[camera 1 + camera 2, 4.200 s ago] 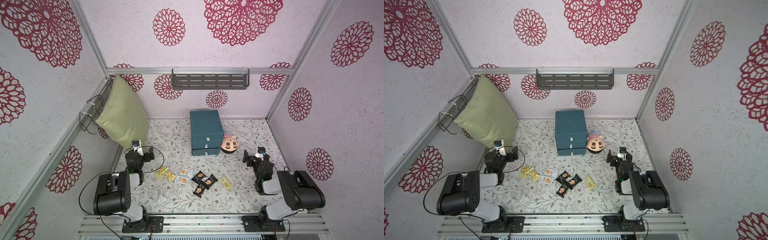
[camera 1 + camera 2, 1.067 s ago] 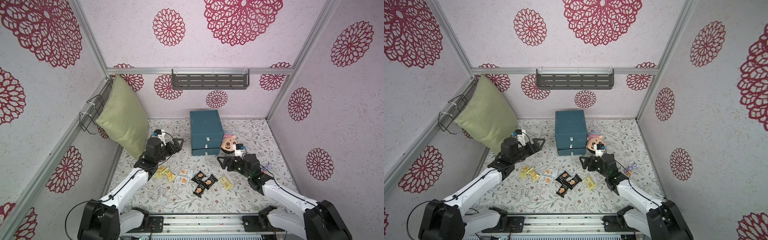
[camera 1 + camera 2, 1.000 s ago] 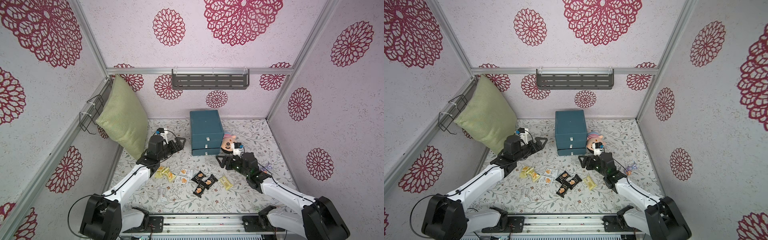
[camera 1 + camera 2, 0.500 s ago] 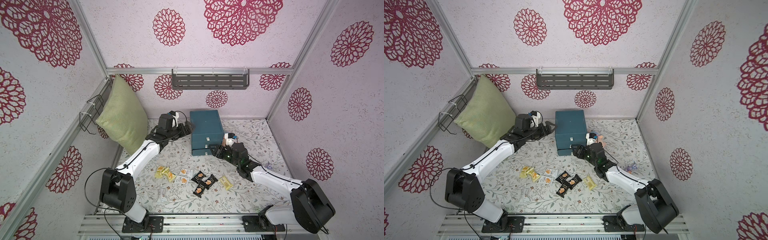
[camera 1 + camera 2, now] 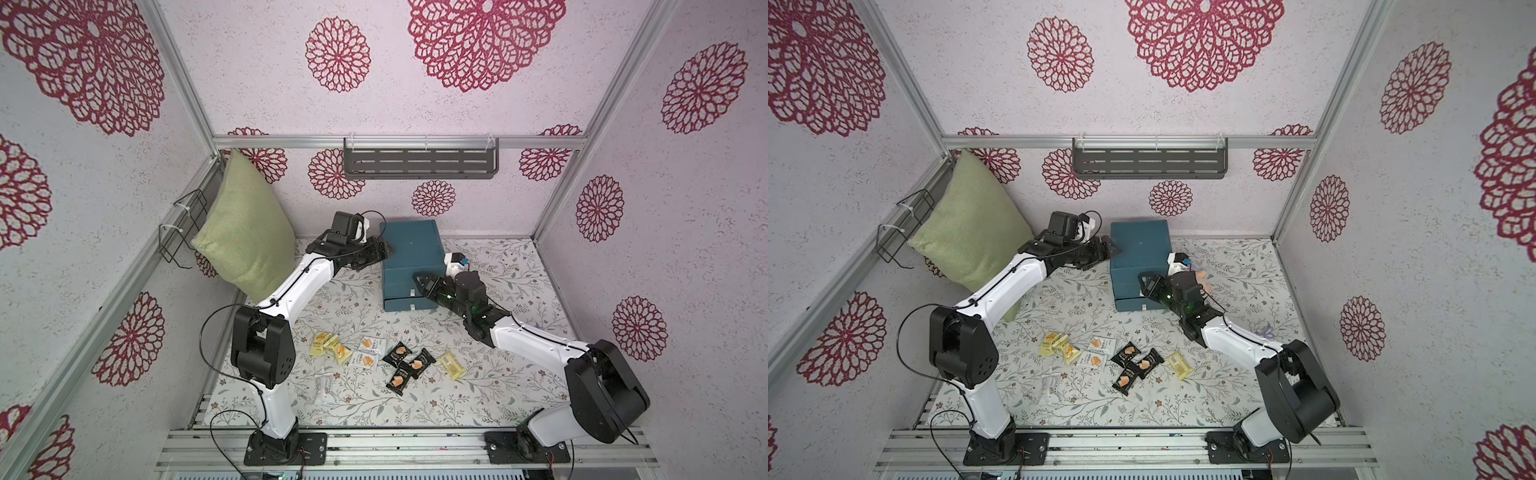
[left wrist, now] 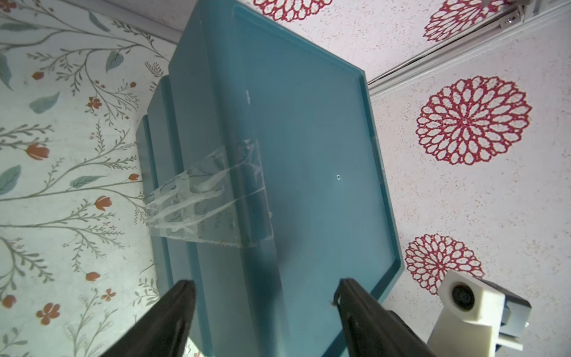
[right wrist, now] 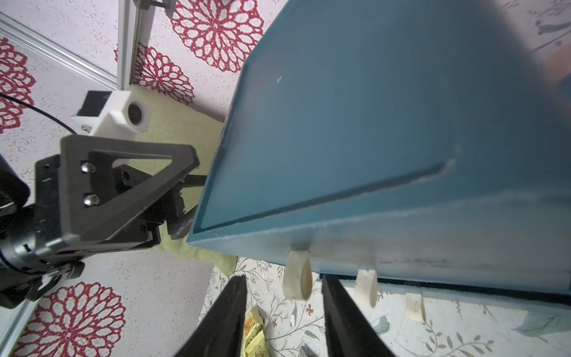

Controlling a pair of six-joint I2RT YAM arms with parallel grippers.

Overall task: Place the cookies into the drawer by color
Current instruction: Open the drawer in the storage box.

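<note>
- Teal drawer chest [image 5: 409, 249]; cookie packets [image 5: 417, 364] loose on tabletop [image 5: 498, 386]
- left fingers [image 6: 173, 309] spread astride chest edge, likely bracing it
- right fingers [image 7: 228, 309] spread around top tab handle [image 7: 298, 278], for pulling

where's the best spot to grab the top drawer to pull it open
The white loop tab hanging off the front of the drawer. Come straight at the front, jaws either side of the thin loop; the open right gripper is lined up on it.

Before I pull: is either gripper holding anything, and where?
Nothing held: right gripper flanks the top white tab, jaws open; left gripper open at the drawer.
</note>
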